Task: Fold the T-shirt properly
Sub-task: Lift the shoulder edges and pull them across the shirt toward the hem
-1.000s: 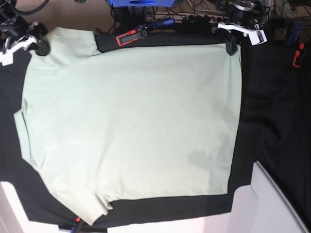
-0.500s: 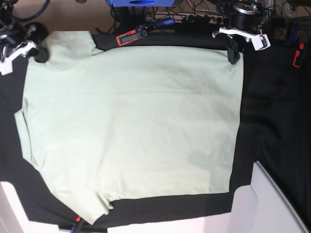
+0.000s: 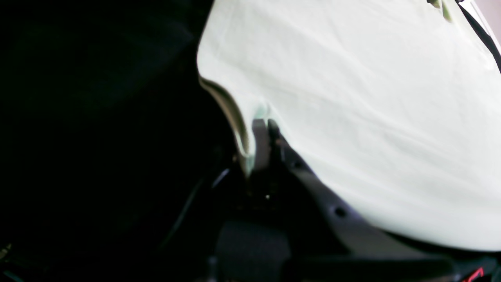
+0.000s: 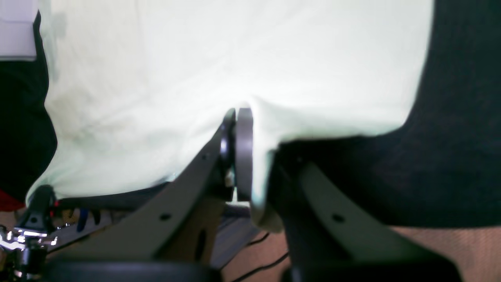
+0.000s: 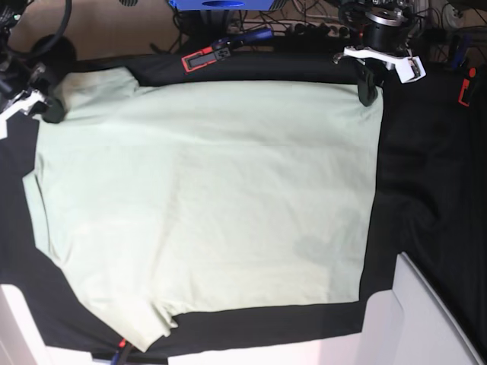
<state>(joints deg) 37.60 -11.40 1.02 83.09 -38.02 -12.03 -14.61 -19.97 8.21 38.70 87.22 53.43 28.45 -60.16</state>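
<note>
The pale mint-green T-shirt (image 5: 205, 198) lies spread over the black table cloth (image 5: 434, 175), with a sleeve pointing to the lower left. At the far right corner of the shirt my left gripper (image 5: 367, 91) is shut on the fabric edge. The left wrist view shows that gripper (image 3: 265, 126) pinching a raised fold of the T-shirt (image 3: 352, 98). At the far left, my right gripper (image 5: 49, 114) is shut on the shirt by the upper sleeve. In the right wrist view this gripper (image 4: 236, 117) grips a bunched edge of the T-shirt (image 4: 235, 51).
A red-and-black clamp (image 5: 202, 58) sits on the cloth's far edge and another (image 5: 466, 87) at the right. White panels stand at the near right (image 5: 426, 319) and near left (image 5: 15, 327). Cables and a blue object (image 5: 221, 4) lie beyond the table.
Both grippers have moved toward the near side while holding the shirt, the right one further and also leftward. The shirt's far edge has come down with them, baring more black cloth behind it.
</note>
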